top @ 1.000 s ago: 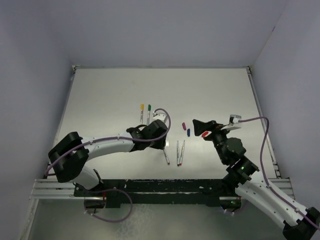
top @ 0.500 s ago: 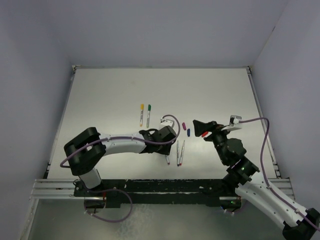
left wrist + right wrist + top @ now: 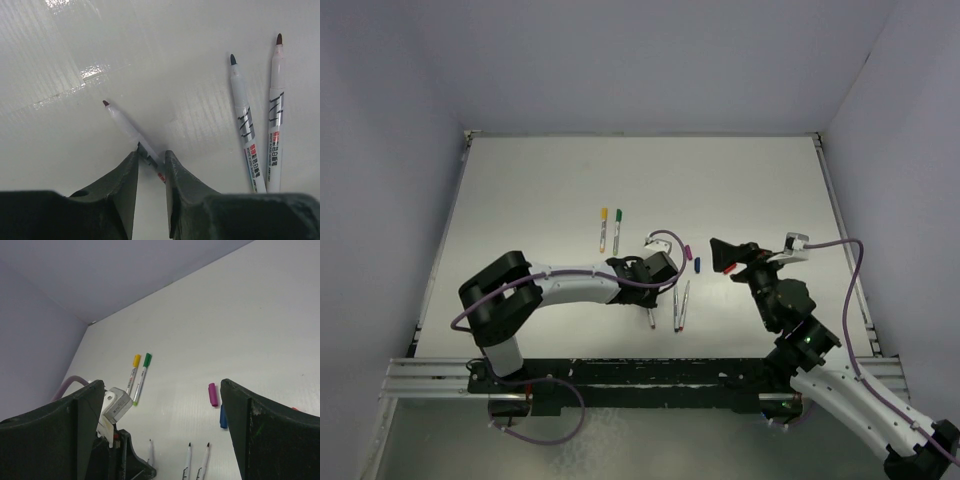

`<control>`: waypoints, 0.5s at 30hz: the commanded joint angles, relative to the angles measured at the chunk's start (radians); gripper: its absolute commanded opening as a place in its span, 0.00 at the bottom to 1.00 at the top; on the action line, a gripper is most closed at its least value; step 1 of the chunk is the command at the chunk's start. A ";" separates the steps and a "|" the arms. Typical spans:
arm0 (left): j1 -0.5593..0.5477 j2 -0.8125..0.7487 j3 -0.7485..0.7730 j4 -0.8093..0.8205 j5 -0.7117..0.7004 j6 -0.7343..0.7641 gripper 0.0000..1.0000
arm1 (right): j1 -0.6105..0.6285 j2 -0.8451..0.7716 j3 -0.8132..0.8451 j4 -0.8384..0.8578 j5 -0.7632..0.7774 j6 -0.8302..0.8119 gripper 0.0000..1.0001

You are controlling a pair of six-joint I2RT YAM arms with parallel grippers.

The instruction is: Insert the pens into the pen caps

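Observation:
My left gripper [image 3: 652, 283] [image 3: 151, 154] is down at the table. Its jaws stand narrowly apart, straddling a pen [image 3: 125, 127] with a dark reddish tip that lies slantwise between them. Two more uncapped pens, one blue-tipped [image 3: 245, 135] and one dark red-tipped [image 3: 275, 115], lie side by side to the right [image 3: 680, 305]. A magenta cap [image 3: 688, 250] [image 3: 213, 394] and a blue cap [image 3: 697, 264] [image 3: 223, 417] lie loose. A red cap [image 3: 730, 268] lies beside my right gripper [image 3: 725, 255] [image 3: 161, 385], which is wide open, empty and raised.
Two pens with caps on, one yellow [image 3: 603, 228] [image 3: 134, 369] and one green [image 3: 617, 228] [image 3: 143, 372], lie side by side behind the left gripper. The white table [image 3: 540, 200] has raised edges, with walls at the back and sides.
My left gripper has moved down and now straddles the leftmost uncapped pen, which has shifted slightly. The right arm has hardly moved.

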 commanded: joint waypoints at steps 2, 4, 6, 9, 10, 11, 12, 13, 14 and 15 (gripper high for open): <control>-0.007 0.028 0.036 -0.033 0.017 0.066 0.27 | -0.001 -0.018 0.015 0.003 0.041 0.013 1.00; -0.007 0.017 0.032 -0.028 0.021 0.096 0.24 | -0.001 -0.020 0.016 -0.002 0.042 0.016 1.00; -0.007 -0.005 0.028 -0.025 0.013 0.121 0.20 | -0.002 -0.020 0.016 -0.004 0.044 0.022 1.00; -0.004 -0.023 0.029 -0.020 0.009 0.169 0.12 | -0.001 -0.015 0.016 -0.002 0.047 0.031 1.00; -0.005 -0.023 0.035 -0.029 0.006 0.177 0.12 | -0.001 -0.012 0.015 -0.001 0.047 0.032 1.00; -0.006 -0.022 0.041 -0.042 0.003 0.176 0.15 | -0.001 -0.010 0.017 -0.001 0.046 0.033 1.00; -0.005 -0.020 0.046 -0.051 0.002 0.173 0.19 | 0.000 -0.007 0.018 -0.001 0.044 0.034 1.00; -0.006 -0.018 0.048 -0.057 0.003 0.169 0.23 | 0.000 -0.006 0.021 -0.001 0.042 0.034 1.00; -0.006 -0.016 0.048 -0.063 0.006 0.164 0.26 | -0.001 -0.004 0.022 -0.001 0.041 0.034 1.00; -0.006 -0.018 0.048 -0.066 0.010 0.159 0.28 | -0.001 -0.003 0.024 -0.002 0.039 0.032 1.00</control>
